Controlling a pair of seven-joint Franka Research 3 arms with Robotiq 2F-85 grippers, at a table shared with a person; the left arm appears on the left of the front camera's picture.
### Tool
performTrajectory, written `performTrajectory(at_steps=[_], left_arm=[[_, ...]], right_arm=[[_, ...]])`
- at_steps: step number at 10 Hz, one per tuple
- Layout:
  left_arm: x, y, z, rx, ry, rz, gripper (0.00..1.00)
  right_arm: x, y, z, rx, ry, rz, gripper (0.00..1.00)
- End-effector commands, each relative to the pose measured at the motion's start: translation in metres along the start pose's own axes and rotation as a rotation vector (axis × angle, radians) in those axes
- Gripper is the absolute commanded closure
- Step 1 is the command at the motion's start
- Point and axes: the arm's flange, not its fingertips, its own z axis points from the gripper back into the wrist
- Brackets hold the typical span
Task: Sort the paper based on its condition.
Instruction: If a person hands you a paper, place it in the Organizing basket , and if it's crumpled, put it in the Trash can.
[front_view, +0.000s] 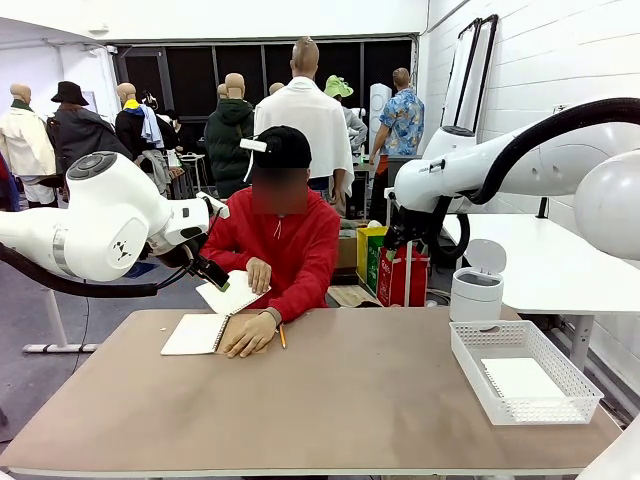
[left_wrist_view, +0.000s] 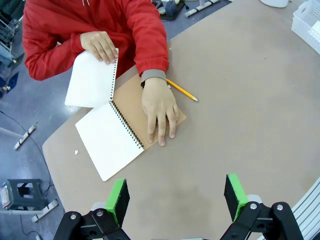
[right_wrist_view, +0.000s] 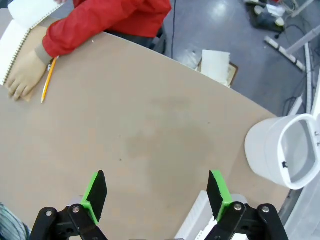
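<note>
One white sheet of paper (front_view: 520, 380) lies flat in the white basket (front_view: 470, 360) at the table's right. At the far side a person holds up a white page (left_wrist_view: 92, 77) of an open spiral notebook (left_wrist_view: 107, 135), the other hand (left_wrist_view: 160, 107) pressing on its brown cover. The lifted page (front_view: 235, 292) is torn from the spiral. My left gripper (left_wrist_view: 176, 197) hangs open high above the table near the notebook, nothing between its green pads. My right gripper (right_wrist_view: 156, 192) is open too, above bare table. In the front view the left gripper (front_view: 207, 270) and right gripper (front_view: 405, 235) are both raised.
A yellow pencil (left_wrist_view: 182, 90) lies beside the person's hand. A white lidded bin (right_wrist_view: 285, 150) stands on the table's far right edge, also seen as the bin (front_view: 478, 290) behind the basket. The brown tabletop (front_view: 330, 400) has free room in the middle and front.
</note>
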Motion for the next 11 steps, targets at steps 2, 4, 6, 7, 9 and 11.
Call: performTrajectory(at_steps=[2,4,6,7,9,11], left_arm=[[-0.001,0.001,0.000,-0.001,0.003,0.002,0.00],[-0.001,0.001,0.000,-0.001,0.003,0.002,0.00],[-0.001,0.001,0.000,-0.001,0.003,0.002,0.00],[-0.001,0.001,0.000,-0.001,0.003,0.002,0.00],[-0.001,0.001,0.000,-0.001,0.003,0.002,0.00],[-0.001,0.001,0.000,-0.001,0.003,0.002,0.00]], right_arm=[[0.000,0.000,0.000,0.000,0.000,0.000,0.00],[-0.010,0.025,0.006,0.022,-0.082,0.112,0.00],[-0.026,0.040,0.014,0.096,-0.134,0.207,0.00],[-0.033,0.046,0.016,0.132,-0.130,0.232,0.00],[-0.051,0.057,0.022,0.239,-0.135,0.298,0.00],[-0.063,0.061,0.025,0.268,-0.138,0.342,0.00]])
